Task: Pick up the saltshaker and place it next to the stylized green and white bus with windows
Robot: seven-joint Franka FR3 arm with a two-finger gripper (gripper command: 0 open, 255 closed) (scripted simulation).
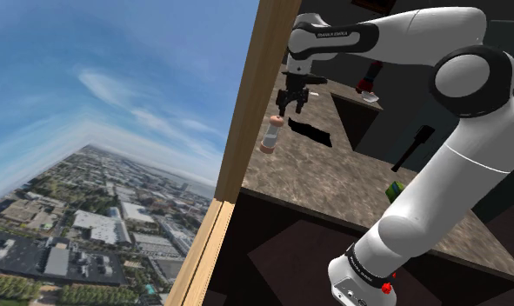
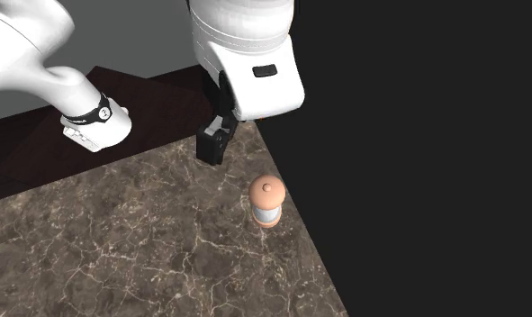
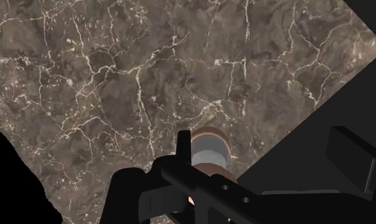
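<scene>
Tool (image 1: 291, 108) at the end of the white arm (image 1: 472, 130), jaws apart and gripping nothing, poised above the marbled brown worktop (image 1: 316, 174). The saltshaker (image 1: 270, 135) (pinkish cap, pale body) stands upright just beside and below the tool, untouched, close to the worktop's edge.

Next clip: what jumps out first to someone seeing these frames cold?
The aerial cityscape under blue sky on the shoulder view's left, beyond a wooden beam, grabs attention first. Next comes the white arm reaching over the brown marbled countertop. Its black end effector hangs close to a small upright saltshaker with a peach cap near the countertop's edge, without touching it.
</scene>
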